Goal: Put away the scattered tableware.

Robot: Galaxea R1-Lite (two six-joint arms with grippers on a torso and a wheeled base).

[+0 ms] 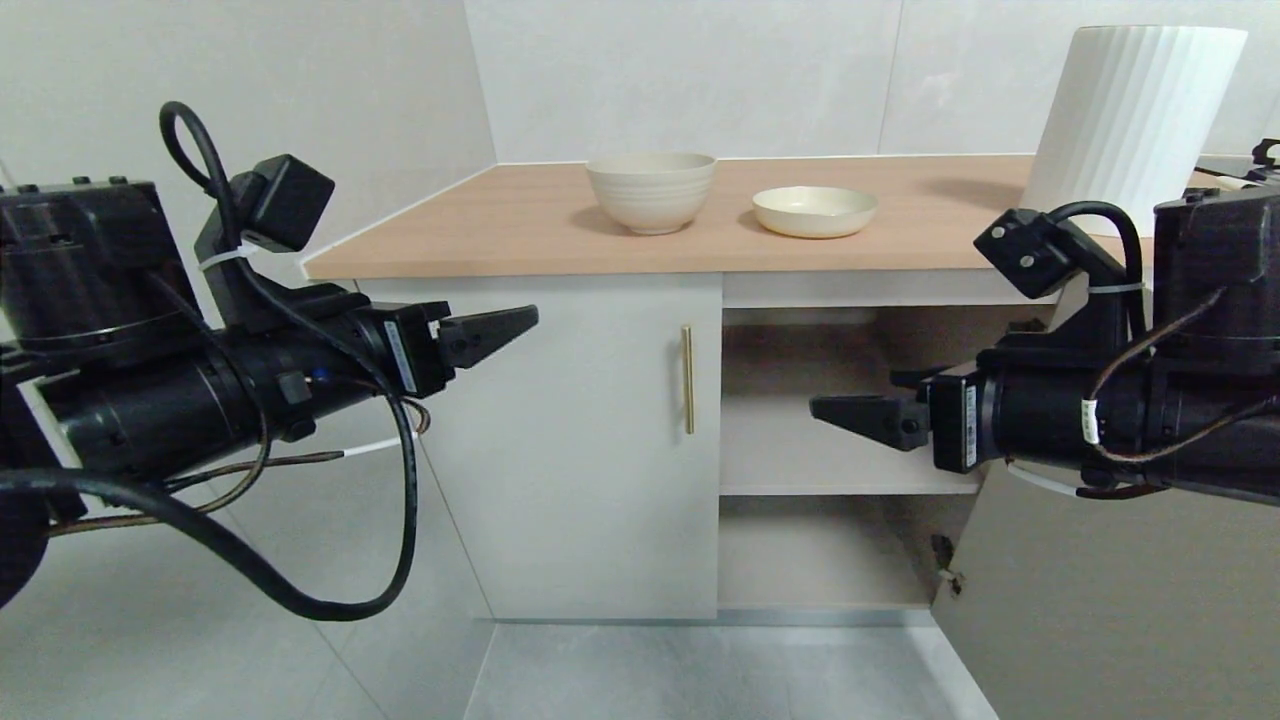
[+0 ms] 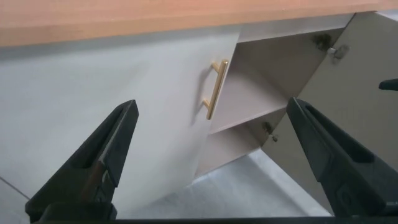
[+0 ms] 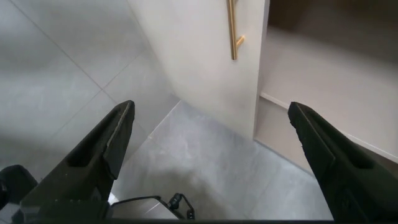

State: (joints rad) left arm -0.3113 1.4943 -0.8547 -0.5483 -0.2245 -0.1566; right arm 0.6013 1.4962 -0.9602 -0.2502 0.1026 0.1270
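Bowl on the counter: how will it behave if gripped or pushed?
The bowl looks rigid and glazed, probably ceramic, so likely slippery and breakable if dropped. Its narrow foot under a wide rim suggests a high push could tip it; low down it would probably slide on the smooth counter.

Walls [image 1: 700, 70]: pale large tiles, meeting in a corner.
Floor [image 1: 700, 670]: grey tiles.
Cabinet [image 1: 570, 500]: white, wooden countertop [image 1: 480, 235], 1 shut door with gold handle [image 1: 687, 378], open side, 2 shelves [image 1: 800, 450].
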